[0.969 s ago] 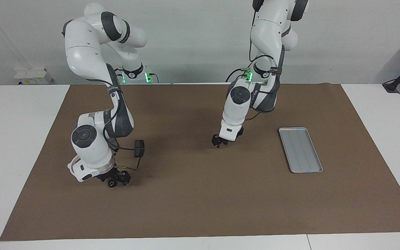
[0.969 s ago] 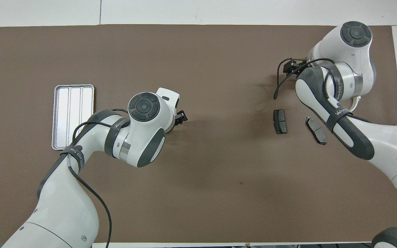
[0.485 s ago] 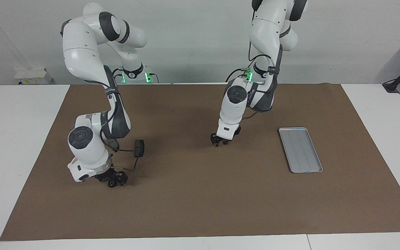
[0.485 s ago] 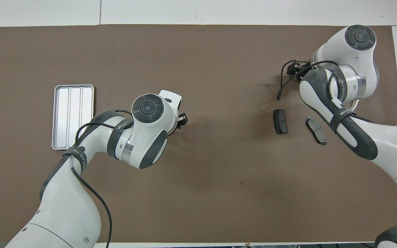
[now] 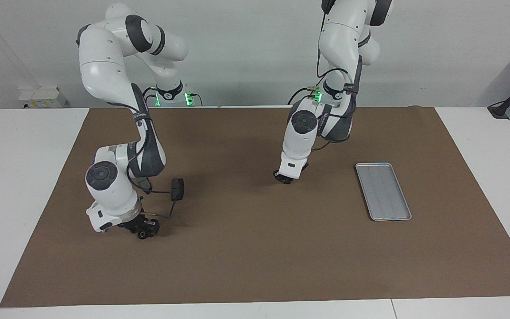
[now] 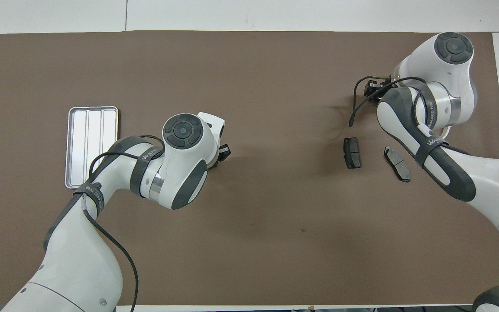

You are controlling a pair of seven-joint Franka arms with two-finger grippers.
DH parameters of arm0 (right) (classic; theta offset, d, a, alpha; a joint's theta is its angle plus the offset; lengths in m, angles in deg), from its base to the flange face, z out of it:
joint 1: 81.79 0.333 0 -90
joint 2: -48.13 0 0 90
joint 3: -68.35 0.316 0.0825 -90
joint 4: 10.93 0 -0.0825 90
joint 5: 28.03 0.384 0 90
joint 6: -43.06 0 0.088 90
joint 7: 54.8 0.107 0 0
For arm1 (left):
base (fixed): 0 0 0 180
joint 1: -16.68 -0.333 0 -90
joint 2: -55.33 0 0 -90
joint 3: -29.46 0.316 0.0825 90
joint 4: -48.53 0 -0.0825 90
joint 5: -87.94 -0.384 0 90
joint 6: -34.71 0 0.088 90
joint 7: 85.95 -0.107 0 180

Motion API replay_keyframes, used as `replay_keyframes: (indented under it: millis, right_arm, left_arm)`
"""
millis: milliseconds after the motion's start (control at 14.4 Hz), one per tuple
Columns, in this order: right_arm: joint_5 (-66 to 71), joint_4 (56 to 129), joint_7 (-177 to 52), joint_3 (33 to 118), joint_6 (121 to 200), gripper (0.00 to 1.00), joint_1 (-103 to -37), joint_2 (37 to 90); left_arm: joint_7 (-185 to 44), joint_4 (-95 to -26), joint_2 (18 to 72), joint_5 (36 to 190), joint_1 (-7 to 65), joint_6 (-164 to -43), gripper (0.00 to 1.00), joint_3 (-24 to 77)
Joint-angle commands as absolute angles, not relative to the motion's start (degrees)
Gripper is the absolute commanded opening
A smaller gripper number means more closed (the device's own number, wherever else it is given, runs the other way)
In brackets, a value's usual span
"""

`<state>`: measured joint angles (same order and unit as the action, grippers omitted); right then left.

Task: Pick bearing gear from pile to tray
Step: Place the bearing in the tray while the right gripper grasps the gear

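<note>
The pile lies at the right arm's end of the mat; two dark grey pads (image 6: 352, 152) (image 6: 397, 164) show, one also in the facing view (image 5: 176, 189). My right gripper (image 5: 144, 229) (image 6: 373, 88) is low on the mat, farther out than the pads. A small black round piece (image 5: 142, 235) sits at its tips, and I cannot tell if it is gripped. I cannot single out a bearing gear. The left gripper (image 5: 285, 177) (image 6: 223, 151) hangs shut just over bare mat mid-table, most likely with something small in it. The silver tray (image 5: 383, 190) (image 6: 92, 147) holds nothing.
A brown mat (image 5: 255, 257) covers the white table. A black cable (image 6: 353, 108) loops from the right wrist down toward the pads. The right arm's elbow link hangs beside the second pad.
The left gripper has shut and drawn slightly back toward the robots. The right wrist has shifted a little toward its own end of the table. Pads and tray have not moved.
</note>
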<state>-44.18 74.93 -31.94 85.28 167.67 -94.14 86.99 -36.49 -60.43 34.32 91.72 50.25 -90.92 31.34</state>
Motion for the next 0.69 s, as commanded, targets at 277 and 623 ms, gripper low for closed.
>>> replay_keyframes:
  millis: [277, 623]
  right_arm:
    - [-45.35, 76.69, -34.15, 86.11, 168.74, 0.0, -95.59, 86.81]
    - [-45.44, 75.21, -34.23, 86.37, 163.32, 0.0, -94.71, 85.23]
  left_arm:
    - [-70.52, -62.03, 46.1, 91.98, 29.54, -78.48, 0.0, 31.75]
    - [-83.39, -67.2, 46.45, 91.98, 21.17, -86.19, 0.0, 31.83]
